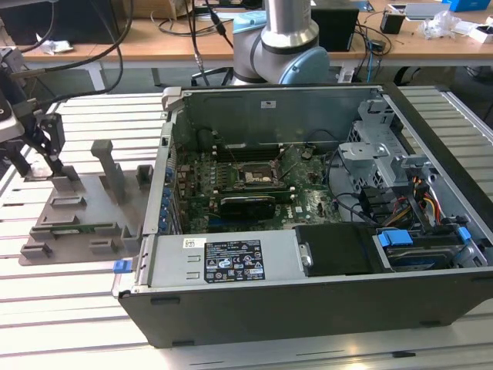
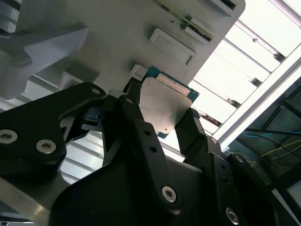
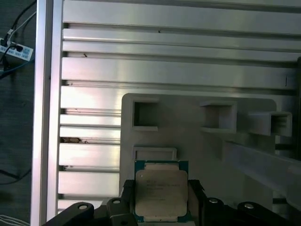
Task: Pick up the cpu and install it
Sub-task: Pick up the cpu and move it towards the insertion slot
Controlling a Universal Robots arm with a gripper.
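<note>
Exterior view: the gripper [image 1: 55, 166] is raised above the grey holder tray [image 1: 92, 223], which lies on the slatted aluminium table [image 1: 62, 308] at the exterior view's left. Just to the tray's right stands an open computer case [image 1: 231, 308], and the arm [image 1: 285, 35] rises behind it. Inside the case, the motherboard [image 1: 308, 204] lies flat, with the dark socket [image 1: 254, 174] near its middle, well apart from the gripper.

In both wrist views the cpu [image 2: 164, 106] [image 3: 161, 190] sits between the two black fingers [image 2: 188, 127] [image 3: 194, 189], silvery top facing the cameras and a thin teal-green edge showing around it. The gripper [image 2: 162, 109] [image 3: 161, 194] is closed narrowly on it, one finger pressed against each of two opposite edges. The chip is over the tray [image 2: 117, 28] [image 3: 197, 150], close to one of its corners and next to a shallow rectangular recess [image 3: 155, 153]. The chip is raised off the tray. Other square pockets [image 3: 146, 114] and upright blocks of the tray show beyond it in the first wrist view, with the table slats [image 3: 164, 70] past the tray's edge.
</note>
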